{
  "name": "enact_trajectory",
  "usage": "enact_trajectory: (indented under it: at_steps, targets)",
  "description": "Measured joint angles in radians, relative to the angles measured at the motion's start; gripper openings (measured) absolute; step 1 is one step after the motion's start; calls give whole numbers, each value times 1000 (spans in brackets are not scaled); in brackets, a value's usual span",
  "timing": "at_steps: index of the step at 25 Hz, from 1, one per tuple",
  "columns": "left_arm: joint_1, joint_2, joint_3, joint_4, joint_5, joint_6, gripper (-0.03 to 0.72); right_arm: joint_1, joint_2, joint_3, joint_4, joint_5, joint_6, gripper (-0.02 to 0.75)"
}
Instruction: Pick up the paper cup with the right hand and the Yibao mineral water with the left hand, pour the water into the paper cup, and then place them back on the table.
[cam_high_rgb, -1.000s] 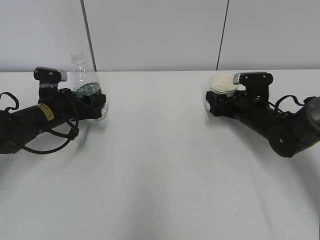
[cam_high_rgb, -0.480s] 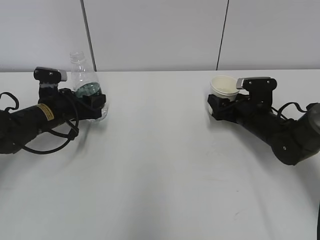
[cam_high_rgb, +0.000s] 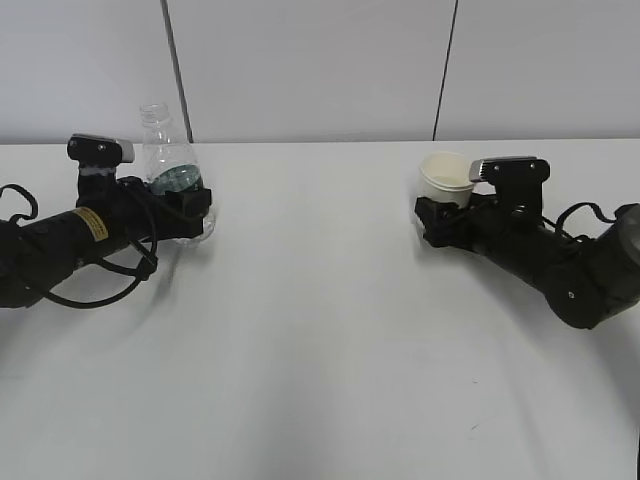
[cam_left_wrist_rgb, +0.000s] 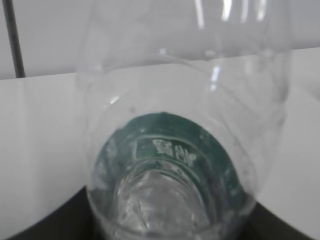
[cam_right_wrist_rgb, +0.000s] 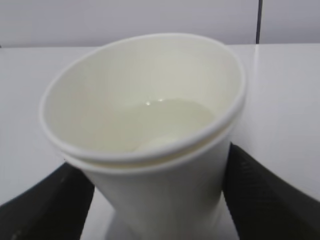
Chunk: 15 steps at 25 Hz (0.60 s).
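1. Desk (cam_high_rgb: 320, 330): plain white surface, with both arms lying low over it, one at each side of the exterior view.
2. Left hand (cam_high_rgb: 185, 212): black arm with a yellow label, at the left of the exterior view. Its fingers are closed around the lower body of the Yibao mineral water (cam_high_rgb: 170, 180), a dark finger showing on each side of the bottle in the left wrist view.
3. Yibao mineral water: clear bottle, upright, uncapped mouth at the top, green label partly hidden by the fingers. It stands at the rear left of the desk; whether its base touches the surface cannot be told. The left wrist view shows the green label with white lettering (cam_left_wrist_rgb: 170, 150) through the clear wall.
4. Right hand (cam_high_rgb: 440, 215): black arm at the right of the exterior view. Its fingers (cam_right_wrist_rgb: 265, 195) grip the paper cup (cam_high_rgb: 446, 175), pressing its wall from both sides.
5. Paper cup: at the rear right of the desk, well apart from the bottle. In the right wrist view it tilts slightly, and clear water (cam_right_wrist_rgb: 160, 117) lies in its bottom.
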Motion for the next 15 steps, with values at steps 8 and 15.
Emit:
enact_trajectory:
  at_steps: [8,15]
  targets:
    - [0,0,0,0,0,0,351,0,-38,7,-12,95,0,607]
    - [0,0,0,0,0,0,350,0,-38,7,-12,100,0,595]
